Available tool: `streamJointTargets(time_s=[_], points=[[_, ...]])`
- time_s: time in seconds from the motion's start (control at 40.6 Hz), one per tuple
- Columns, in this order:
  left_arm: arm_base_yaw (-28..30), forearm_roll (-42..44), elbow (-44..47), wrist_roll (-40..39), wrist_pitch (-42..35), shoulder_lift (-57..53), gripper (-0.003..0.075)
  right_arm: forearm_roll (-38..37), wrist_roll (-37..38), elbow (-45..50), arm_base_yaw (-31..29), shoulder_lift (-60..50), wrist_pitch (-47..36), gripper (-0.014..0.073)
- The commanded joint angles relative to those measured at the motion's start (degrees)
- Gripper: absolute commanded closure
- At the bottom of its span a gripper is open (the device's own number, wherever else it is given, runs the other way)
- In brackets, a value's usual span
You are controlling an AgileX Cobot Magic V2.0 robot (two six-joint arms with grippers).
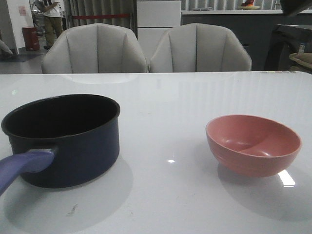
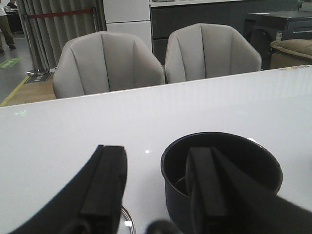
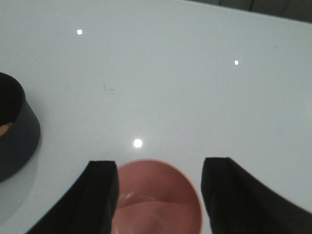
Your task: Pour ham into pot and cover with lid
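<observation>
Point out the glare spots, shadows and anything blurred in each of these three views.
Front view: white glare patches on the table beside the pink bowl; soft shadows under bowl and pot. Left wrist view: left gripper dark and blurred, chairs sharp. Right wrist view: small bright light reflections on the table, right gripper soft-edged.

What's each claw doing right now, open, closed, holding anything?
Left claw: open, holding nothing, just above the pot.
Right claw: open, holding nothing, over the pink bowl.
</observation>
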Motion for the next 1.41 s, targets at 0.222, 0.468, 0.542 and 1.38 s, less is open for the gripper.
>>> streamJointTargets(time_s=[0.222, 0.468, 0.542, 1.38], points=[[-0.4, -0.2, -1.6, -0.1, -5.0, 0.8, 0.0377, 0.1, -0.5, 10.1, 3.0, -20.8, -9.3, 0.0106], [-0.4, -0.2, -1.6, -0.1, -5.0, 0.8, 0.0377, 0.1, -0.4, 19.7, 3.3, -37.4, -8.7, 0.0106], [-0.4, -0.2, -1.6, -0.1, -5.0, 0.8, 0.0377, 0.1, -0.4, 21.7, 3.3, -40.4, -8.2, 0.0106], [3.3, 15.0, -23.3, -13.0, 14.3, 27.3, 0.0066, 0.1, -0.4, 25.1, 3.3, -41.9, -5.7, 0.0431]])
